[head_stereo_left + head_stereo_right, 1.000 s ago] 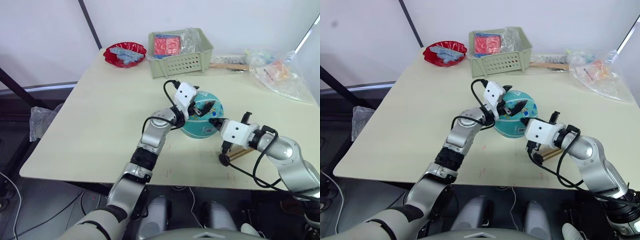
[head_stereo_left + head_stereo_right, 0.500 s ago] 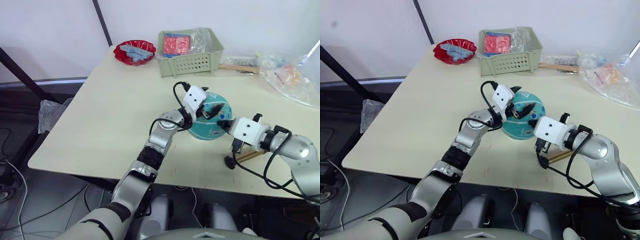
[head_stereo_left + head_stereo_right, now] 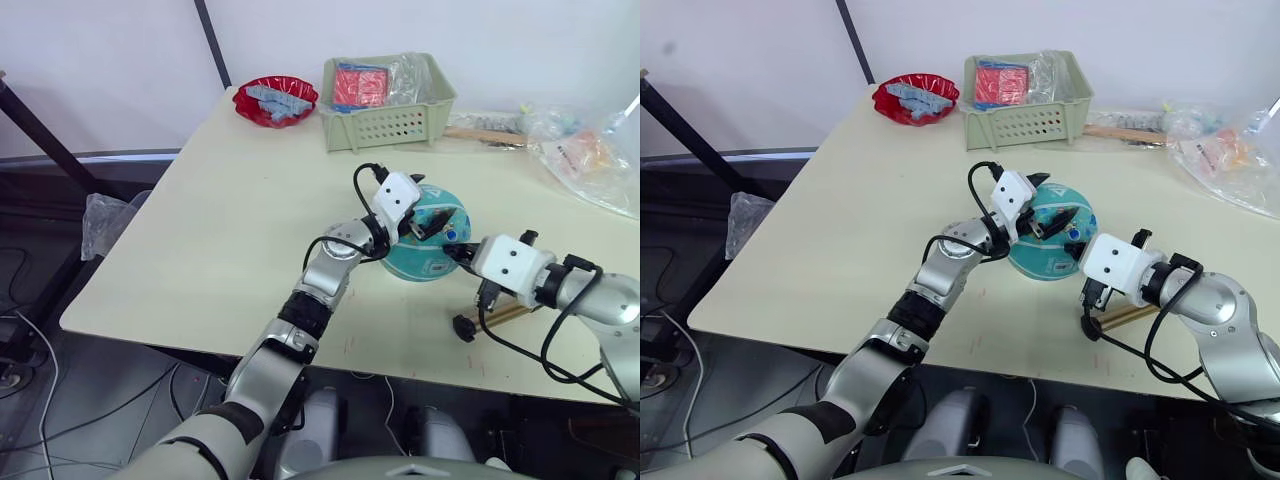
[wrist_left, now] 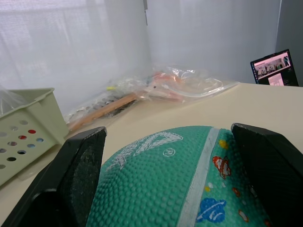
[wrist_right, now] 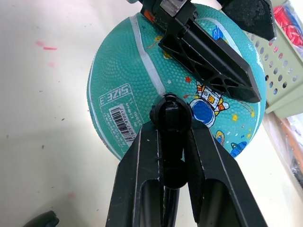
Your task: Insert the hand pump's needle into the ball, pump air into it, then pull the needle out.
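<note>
While the ball (image 3: pixel 1051 243) was steadied by the spread left gripper (image 3: pixel 1051 222), the needle (image 5: pixel 171 115) fitting was clamped against it by the right gripper (image 3: pixel 1076 250) for insertion.

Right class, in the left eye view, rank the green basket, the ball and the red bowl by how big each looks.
1. Green basket, clearly largest.
2. Ball, clearly bigger than the red bowl; the ball is partly covered by the left gripper and sits nearer the camera.
3. Red bowl, smallest.
</note>
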Tool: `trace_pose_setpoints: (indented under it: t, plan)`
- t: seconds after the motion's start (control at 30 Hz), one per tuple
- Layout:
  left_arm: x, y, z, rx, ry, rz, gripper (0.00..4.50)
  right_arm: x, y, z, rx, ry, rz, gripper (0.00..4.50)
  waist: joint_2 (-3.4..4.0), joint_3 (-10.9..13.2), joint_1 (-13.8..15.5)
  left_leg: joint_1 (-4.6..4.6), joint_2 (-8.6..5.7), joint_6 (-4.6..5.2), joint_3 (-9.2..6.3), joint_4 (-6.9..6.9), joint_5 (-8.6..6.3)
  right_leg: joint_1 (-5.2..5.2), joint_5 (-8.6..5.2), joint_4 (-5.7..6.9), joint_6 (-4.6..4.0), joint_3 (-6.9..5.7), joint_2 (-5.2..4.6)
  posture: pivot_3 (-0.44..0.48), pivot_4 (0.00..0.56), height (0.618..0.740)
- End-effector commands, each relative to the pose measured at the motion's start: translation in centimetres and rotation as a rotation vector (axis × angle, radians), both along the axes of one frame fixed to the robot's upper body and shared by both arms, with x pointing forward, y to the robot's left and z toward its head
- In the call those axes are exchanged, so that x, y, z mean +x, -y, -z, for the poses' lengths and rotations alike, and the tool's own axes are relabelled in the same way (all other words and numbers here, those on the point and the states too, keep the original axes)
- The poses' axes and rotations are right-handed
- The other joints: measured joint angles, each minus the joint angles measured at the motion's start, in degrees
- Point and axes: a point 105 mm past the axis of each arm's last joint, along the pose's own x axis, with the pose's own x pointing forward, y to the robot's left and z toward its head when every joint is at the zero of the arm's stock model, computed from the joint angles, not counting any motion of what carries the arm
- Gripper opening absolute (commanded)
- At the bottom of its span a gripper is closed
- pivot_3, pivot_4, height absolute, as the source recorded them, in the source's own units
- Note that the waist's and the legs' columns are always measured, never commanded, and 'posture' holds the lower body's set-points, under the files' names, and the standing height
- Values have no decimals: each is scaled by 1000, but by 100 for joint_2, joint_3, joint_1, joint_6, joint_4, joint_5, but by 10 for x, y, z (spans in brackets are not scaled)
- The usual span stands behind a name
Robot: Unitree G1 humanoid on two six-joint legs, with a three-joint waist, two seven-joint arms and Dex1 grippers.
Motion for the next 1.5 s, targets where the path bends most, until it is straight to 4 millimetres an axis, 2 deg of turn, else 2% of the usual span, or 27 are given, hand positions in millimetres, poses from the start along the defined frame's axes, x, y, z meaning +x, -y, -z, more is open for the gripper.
trace_pose_setpoints:
  t: [0.03,0.23,0.43,0.63,0.83,0.9,1.07,1.17,1.33,1.5]
  plan:
    - [2,-43,114,249,-327,-153,4500,-22,-14,-42,-11,189,-121,73,0,0,9,-1,-7,0,-5,0,0,0,-1,0,2,0,-1,0,150,738]
    - [2,-43,113,248,-326,-150,4500,-22,-7,-40,-6,191,-101,73,-4,-58,-60,6,-27,0,-13,-1,0,8,-5,0,9,3,-3,0,150,738]
    - [2,-44,112,241,-325,-147,4500,-23,-2,-38,21,192,-85,73,-22,-148,-246,91,19,-33,5,-11,-19,66,-23,3,37,12,-6,0,150,738]
    - [5,-38,95,183,-299,-123,4500,-16,14,-28,96,194,33,73,5,-166,-219,97,19,-34,10,-21,-17,62,-23,7,35,6,-10,0,150,738]
    - [8,-33,56,74,-223,-61,4500,-4,31,-37,157,288,158,73,10,-157,-239,94,19,-33,23,-20,-17,51,-22,7,35,14,-12,0,150,738]
    - [8,-32,48,51,-207,-47,4500,-2,35,-39,183,302,188,73,35,-132,-243,90,20,-33,24,-27,-17,45,-22,7,34,13,-11,0,150,738]
    - [5,-33,8,-16,-121,24,4500,6,47,-37,294,310,293,73,39,-99,-242,53,19,-8,24,-32,-3,7,-22,8,17,13,0,0,150,738]
    - [3,-37,-14,-46,-70,58,4500,10,49,-35,359,305,332,73,50,-73,-249,-17,12,-5,26,-31,3,-69,-7,20,-6,24,6,0,150,738]
    - [-1,-44,-36,-95,-28,87,4500,13,47,-32,375,302,336,73,60,-13,-270,-23,-5,-4,30,-42,3,-80,-13,25,-13,33,17,0,150,738]
    - [-7,-57,-68,-177,29,126,4500,15,47,-30,400,300,339,73,52,70,-382,-26,-4,-4,29,-43,3,-83,-13,28,-11,34,19,0,150,738]
